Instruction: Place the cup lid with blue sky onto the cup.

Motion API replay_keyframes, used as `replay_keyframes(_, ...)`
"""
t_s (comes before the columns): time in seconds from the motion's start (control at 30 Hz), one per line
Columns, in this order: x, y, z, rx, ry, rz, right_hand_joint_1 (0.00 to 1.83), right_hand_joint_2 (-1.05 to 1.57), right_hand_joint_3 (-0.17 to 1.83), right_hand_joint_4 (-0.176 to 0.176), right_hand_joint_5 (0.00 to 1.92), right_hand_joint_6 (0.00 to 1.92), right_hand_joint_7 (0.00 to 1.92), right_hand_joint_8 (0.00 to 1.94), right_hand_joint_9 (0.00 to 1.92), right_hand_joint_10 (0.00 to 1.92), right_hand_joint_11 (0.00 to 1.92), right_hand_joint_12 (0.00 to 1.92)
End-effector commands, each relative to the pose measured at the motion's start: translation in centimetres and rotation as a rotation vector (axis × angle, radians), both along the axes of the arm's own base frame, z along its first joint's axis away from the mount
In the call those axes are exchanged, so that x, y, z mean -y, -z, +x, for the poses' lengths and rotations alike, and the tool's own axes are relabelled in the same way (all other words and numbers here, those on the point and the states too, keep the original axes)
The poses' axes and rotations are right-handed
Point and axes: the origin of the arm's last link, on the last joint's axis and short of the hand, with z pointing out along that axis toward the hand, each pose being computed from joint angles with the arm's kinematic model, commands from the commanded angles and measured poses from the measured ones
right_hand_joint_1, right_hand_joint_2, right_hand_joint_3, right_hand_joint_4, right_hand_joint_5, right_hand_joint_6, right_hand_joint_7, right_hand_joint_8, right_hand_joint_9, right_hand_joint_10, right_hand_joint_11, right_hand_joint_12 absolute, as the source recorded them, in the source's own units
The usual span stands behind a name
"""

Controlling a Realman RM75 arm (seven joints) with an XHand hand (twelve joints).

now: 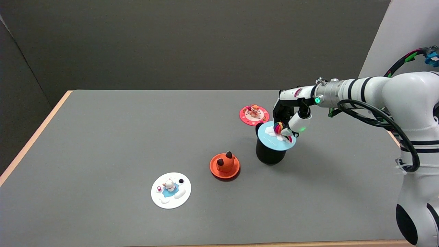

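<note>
A black cup (269, 154) stands upright right of the table's middle. The light-blue sky lid (274, 139), with white clouds and a rainbow-coloured figure on top, lies over the cup's mouth, slightly tilted and overhanging toward the right. My right hand (289, 118) reaches in from the right, just above the lid. Its fingertips (287, 132) pinch the rainbow figure on the lid's top.
A pink lid (254, 115) with a small figure lies just behind the cup. An orange lid (224, 166) with a fox-like figure sits left of the cup. A white lid (171, 190) with a blue patch lies nearer the front left. The table's wooden edge (34, 133) runs along the left.
</note>
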Motion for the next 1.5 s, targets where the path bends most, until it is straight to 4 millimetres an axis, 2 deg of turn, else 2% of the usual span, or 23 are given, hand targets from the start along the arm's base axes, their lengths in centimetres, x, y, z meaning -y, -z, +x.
replay_keyframes(0.03, 0.0, 0.3, -0.2, 0.006, 0.003, 0.007, 1.03, 0.79, 0.91, -0.176, 0.85, 0.35, 0.94, 0.44, 0.66, 0.89, 0.28, 1.42)
replay_keyframes(0.4, 0.0, 0.3, 0.0, 0.002, -0.003, 0.010, 1.01, 0.78, 0.92, -0.176, 0.84, 0.32, 0.96, 0.33, 0.71, 0.73, 0.27, 1.40)
replay_keyframes(0.53, 0.3, 0.2, 0.9, -0.003, -0.026, 0.009, 0.99, 0.77, 0.92, -0.176, 0.83, 0.32, 0.95, 0.27, 0.73, 0.61, 0.26, 1.38)
replay_keyframes(0.6, 0.5, 0.2, 1.4, -0.004, -0.038, 0.007, 0.99, 0.83, 0.79, -0.176, 0.83, 0.32, 0.93, 0.29, 0.74, 0.56, 0.26, 1.35)
replay_keyframes(0.67, 0.6, 0.2, 2.0, -0.005, -0.053, 0.007, 0.96, 0.75, 0.91, -0.176, 0.84, 0.34, 0.95, 0.26, 0.72, 0.59, 0.25, 1.33)
replay_keyframes(0.9, 1.4, 0.7, 4.1, -0.019, -0.105, 0.026, 0.93, 0.72, 0.90, -0.176, 0.84, 0.37, 0.94, 0.26, 0.70, 0.54, 0.24, 1.27)
replay_keyframes(0.97, 1.5, 0.9, 4.3, -0.021, -0.111, 0.031, 0.95, 0.76, 0.78, -0.176, 0.84, 0.35, 0.91, 0.28, 0.71, 0.48, 0.24, 1.25)
replay_keyframes(1.17, 1.9, 1.0, 5.3, -0.022, -0.145, 0.034, 0.95, 0.75, 0.79, -0.176, 0.84, 0.35, 0.90, 0.27, 0.71, 0.45, 0.23, 1.22)
replay_keyframes(1.3, 2.4, 0.8, 6.5, -0.012, -0.230, 0.018, 0.95, 0.71, 0.84, -0.176, 0.81, 0.34, 0.83, 0.24, 0.69, 0.34, 0.22, 1.21)
replay_keyframes(1.33, 2.5, 0.9, 6.5, -0.010, -0.246, 0.016, 0.91, 0.66, 0.96, -0.176, 0.79, 0.32, 0.82, 0.21, 0.69, 0.31, 0.23, 1.19)
replay_keyframes(1.5, 3.4, 2.1, 6.7, 0.046, -0.414, 0.006, 0.88, 0.60, 1.04, -0.176, 0.71, 0.24, 0.70, 0.19, 0.66, 0.25, 0.26, 1.05)
